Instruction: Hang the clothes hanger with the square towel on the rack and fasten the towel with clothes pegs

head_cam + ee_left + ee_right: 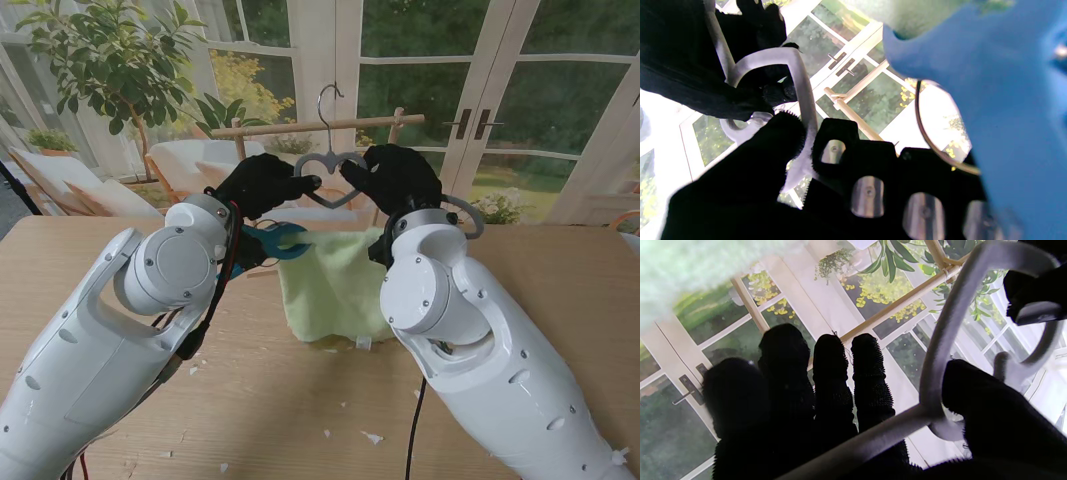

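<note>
Wooden table (560,290) — light top, the towel hanging above its far-middle part; small white scraps (371,437) lay scattered near the near edge.

Bamboo rack (300,127) — horizontal pole on uprights at the table's far edge, the hanger's hook over the pole; contact could not be told.

Square towel (335,285) — pale green, draped from the hanger's lower part and hanging free above the table top, between the two forearms.

Clothes hanger (332,180) — grey, with a heart-shaped centre and wire hook, held aloft at the rack by the left hand.

Left hand (262,185) — black-gloved, fingers closed on the hanger's left shoulder; wrist view showed thumb and fingers pinching the grey bar.

Right hand (395,175) — black-gloved, opening at the hanger's right shoulder, thumb against the bar.

Clothes peg (280,240) — blue, just beside the left wrist, at the towel's left edge; whether clipped could not be told.
</note>
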`<state>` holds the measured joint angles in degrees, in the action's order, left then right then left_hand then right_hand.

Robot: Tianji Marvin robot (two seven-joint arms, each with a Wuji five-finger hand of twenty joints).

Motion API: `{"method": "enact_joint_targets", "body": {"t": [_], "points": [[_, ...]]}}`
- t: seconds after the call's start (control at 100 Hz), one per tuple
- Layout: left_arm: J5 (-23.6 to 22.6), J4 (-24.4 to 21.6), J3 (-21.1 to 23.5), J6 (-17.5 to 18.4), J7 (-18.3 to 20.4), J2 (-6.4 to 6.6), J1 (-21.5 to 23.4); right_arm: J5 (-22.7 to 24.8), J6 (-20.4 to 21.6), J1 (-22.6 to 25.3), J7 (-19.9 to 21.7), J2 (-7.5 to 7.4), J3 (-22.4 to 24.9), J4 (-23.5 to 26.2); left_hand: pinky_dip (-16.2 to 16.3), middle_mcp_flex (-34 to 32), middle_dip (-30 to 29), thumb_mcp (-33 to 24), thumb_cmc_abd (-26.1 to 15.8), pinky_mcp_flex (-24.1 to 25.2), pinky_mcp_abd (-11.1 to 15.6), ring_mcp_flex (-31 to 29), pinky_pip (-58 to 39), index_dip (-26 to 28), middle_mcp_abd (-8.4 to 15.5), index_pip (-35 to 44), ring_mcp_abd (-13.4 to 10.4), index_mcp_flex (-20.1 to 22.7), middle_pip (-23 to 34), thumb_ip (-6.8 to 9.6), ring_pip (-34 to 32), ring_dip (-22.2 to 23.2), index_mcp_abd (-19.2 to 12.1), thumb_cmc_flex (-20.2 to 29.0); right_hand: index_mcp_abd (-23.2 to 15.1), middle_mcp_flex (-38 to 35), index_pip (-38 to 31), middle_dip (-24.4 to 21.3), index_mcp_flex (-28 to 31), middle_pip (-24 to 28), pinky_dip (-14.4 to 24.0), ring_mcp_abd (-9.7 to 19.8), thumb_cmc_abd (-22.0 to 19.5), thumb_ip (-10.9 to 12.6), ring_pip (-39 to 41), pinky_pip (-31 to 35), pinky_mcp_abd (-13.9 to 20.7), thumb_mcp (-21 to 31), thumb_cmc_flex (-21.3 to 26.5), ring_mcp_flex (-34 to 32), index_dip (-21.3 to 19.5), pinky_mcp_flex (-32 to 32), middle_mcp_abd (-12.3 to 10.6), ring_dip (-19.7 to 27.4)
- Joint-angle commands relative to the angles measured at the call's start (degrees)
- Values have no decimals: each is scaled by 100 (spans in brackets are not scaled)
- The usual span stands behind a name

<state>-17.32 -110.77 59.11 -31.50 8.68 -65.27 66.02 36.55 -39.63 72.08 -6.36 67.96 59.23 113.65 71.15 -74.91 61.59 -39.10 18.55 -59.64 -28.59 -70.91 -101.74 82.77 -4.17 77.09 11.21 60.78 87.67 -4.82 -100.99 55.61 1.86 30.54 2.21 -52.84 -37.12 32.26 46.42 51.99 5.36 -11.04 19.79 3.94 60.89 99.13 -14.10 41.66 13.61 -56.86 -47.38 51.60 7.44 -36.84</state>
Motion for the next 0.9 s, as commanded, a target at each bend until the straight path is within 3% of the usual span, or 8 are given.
{"method": "enact_joint_targets", "body": {"t": [0.0, 0.11, 0.23, 0.49, 0.69, 0.89], "points": [[16, -67, -1, -55, 62, -32, -13, 19, 73, 79, 91, -19, 9, 111, 428, -179, 54, -157, -519, -106, -158, -156, -1824, 262, 457, 564, -252, 588, 676, 247, -743, 103, 233, 366, 145, 431, 490, -482, -384, -541, 3463, -285, 109, -366, -477, -360, -22, -156, -247, 554, 472, -466, 57, 163], [-26, -82, -3, -89, 80, -23, -20, 215, 202, 148, 209, -81, 55, 174, 452, -179, 61, -173, -477, -106, -156, -157, -1824, 283, 472, 562, -276, 637, 702, 271, -749, 126, 221, 364, 221, 1110, 1259, -1090, -1041, -1286, 3661, -257, 158, -483, -1240, -1118, -175, -254, -461, 1320, 1074, -1382, 79, 394], [-171, -82, -5, -132, 122, -1, -33, 393, 398, 237, 295, -135, 119, 234, 476, -176, 59, -225, -447, -114, -119, -159, -1824, 308, 495, 552, -328, 661, 722, 303, -752, 151, 199, 332, 265, 1765, 1800, -1397, -1630, -1863, 3818, -168, 131, -554, -1848, -1847, -132, -314, -633, 2167, 1476, -2400, 121, 559], [-236, -129, 36, -211, 189, 30, 21, 992, 705, 368, 320, -212, 232, 288, 478, -175, 52, -230, -450, -119, -88, -159, -1824, 323, 501, 546, -337, 664, 727, 311, -750, 165, 199, 341, 139, 2741, 2037, -1437, -2161, -1964, 3952, 296, 28, -587, -2522, -3059, 233, -428, -590, 3813, 1644, -4056, -43, 804], [-180, -130, 60, -236, 208, 33, 38, 1205, 956, 627, 184, -231, 489, 456, 482, -175, 51, -226, -450, -117, -90, -159, -1824, 329, 499, 544, -337, 683, 735, 315, -751, 175, 195, 346, 21, 2849, 2018, -1482, -2146, -1997, 3786, 470, 15, -579, -2938, -4196, 87, -482, -455, 4030, 1682, -4403, -153, 1137], [-163, -158, 100, -231, 216, 38, 55, 1469, 1474, 1419, 166, -304, 1221, 987, 487, -174, 46, -245, -424, -122, -69, -161, -1824, 335, 529, 546, -381, 698, 748, 333, -753, 183, 181, 331, -212, 2771, 1874, -1452, -2083, -1920, 3766, 442, 54, -475, -2958, -4448, -56, -474, 77, 3901, 1593, -4355, -259, 1181]]}}
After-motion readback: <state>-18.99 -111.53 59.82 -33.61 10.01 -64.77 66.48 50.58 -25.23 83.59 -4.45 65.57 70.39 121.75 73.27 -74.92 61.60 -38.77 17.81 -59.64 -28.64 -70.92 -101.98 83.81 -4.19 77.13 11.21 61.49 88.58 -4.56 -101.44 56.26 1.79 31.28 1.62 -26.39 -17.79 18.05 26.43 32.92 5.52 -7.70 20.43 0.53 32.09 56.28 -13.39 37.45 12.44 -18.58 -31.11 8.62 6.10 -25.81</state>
